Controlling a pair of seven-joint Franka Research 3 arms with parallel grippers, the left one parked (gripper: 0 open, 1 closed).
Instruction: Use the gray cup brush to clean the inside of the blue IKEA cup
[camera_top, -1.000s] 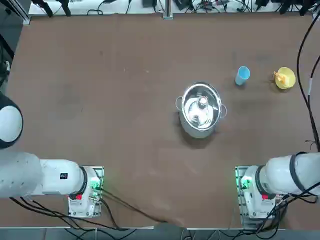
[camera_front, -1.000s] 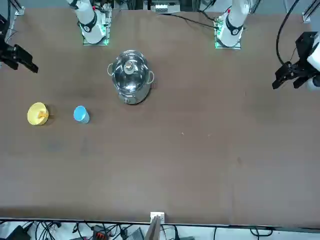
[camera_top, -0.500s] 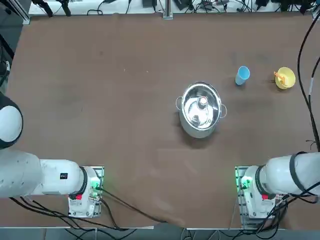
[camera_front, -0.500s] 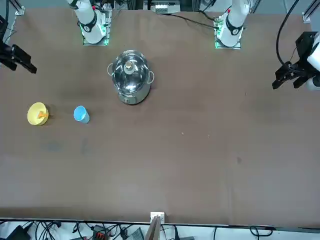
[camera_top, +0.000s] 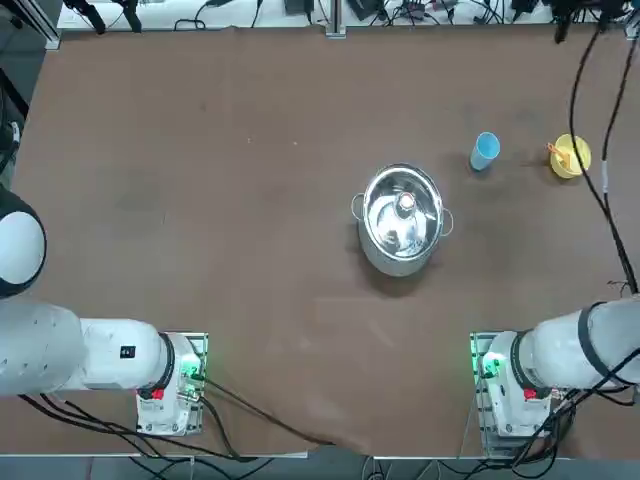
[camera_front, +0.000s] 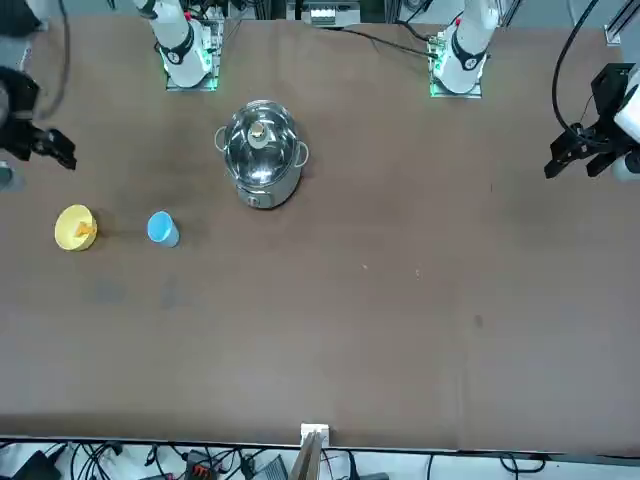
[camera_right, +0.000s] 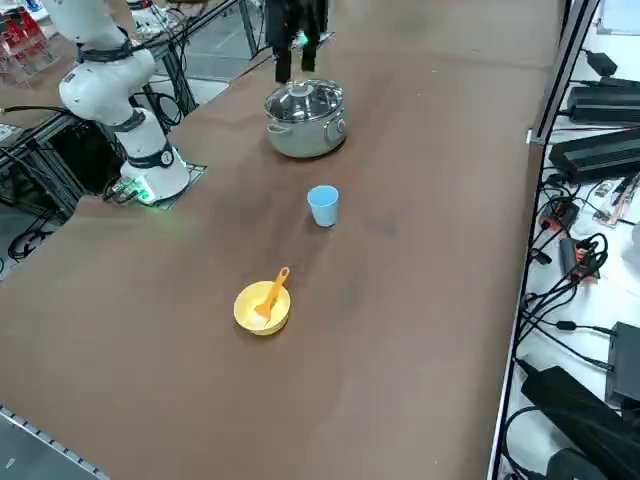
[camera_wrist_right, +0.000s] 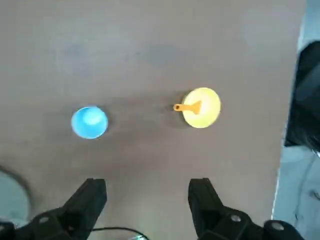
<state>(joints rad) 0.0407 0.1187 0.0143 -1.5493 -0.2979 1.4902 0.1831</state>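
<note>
Wrist view shows the right end effector (camera_wrist_right: 145, 200) with its two fingers wide apart and nothing in them, high above the tabletop (camera_top: 200, 200). The gray cup brush (camera_right: 273, 291), which looks orange, leans in the yellow bowl (camera_right: 250, 315) near the tabletop's right edge. The blue IKEA cup (camera_right: 323, 205) stands apart from it, between the bowl and the steel pot (camera_right: 305, 118). The brush is thin, so a grab could slip off or tip the light bowl. Later, pushing the brush in could knock the little cup over.
</note>
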